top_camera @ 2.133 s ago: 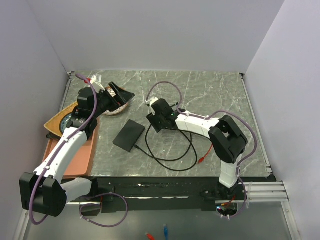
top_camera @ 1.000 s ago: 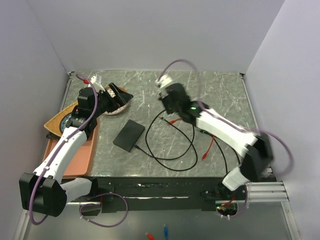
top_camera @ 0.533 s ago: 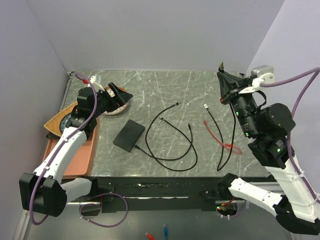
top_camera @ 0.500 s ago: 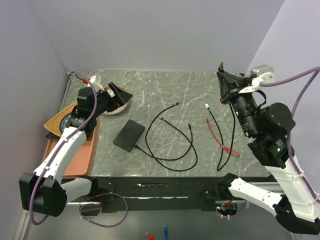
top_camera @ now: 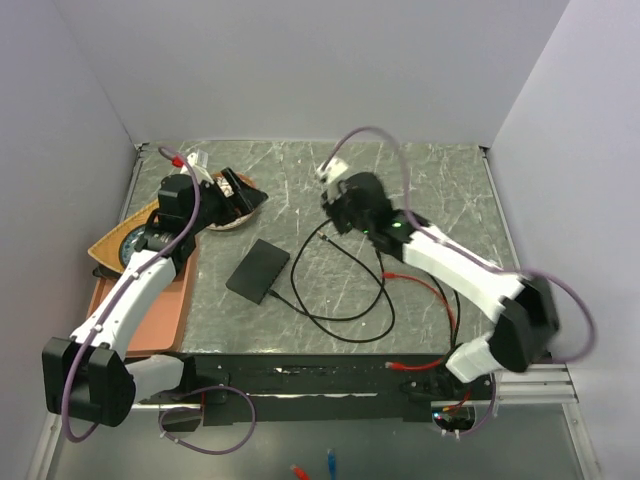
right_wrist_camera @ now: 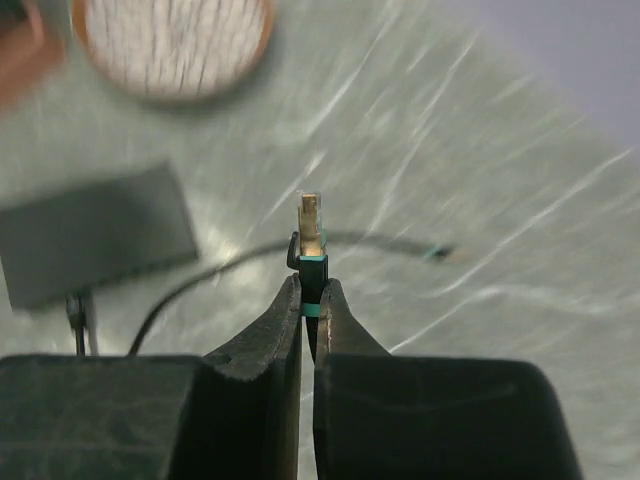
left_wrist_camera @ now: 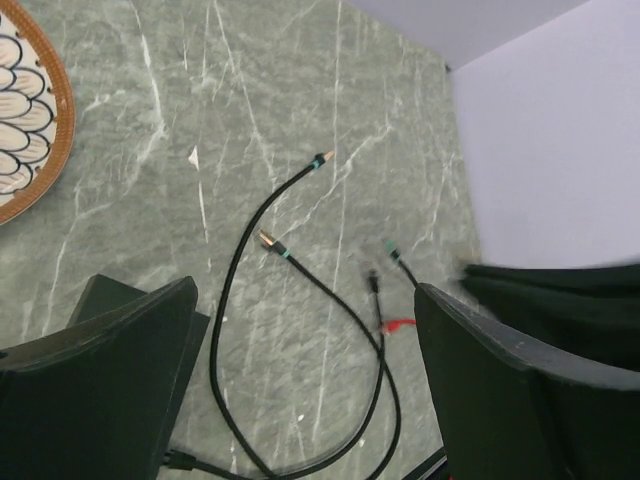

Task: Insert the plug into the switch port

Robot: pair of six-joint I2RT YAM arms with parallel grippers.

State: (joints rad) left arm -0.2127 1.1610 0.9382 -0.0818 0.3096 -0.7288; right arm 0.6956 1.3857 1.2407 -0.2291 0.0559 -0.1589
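Right gripper (right_wrist_camera: 308, 292) closed tight on the plug (right_wrist_camera: 311, 232), beyond and right of the switch (top_camera: 258, 270), clear of it. Left gripper (left_wrist_camera: 305, 295) spread wide, empty, beyond the switch.

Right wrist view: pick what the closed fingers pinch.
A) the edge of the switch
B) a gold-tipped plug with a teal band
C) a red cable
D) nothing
B: the right gripper is shut on the plug, whose gold tip and teal band stick out past the fingertips; the switch lies apart at left.
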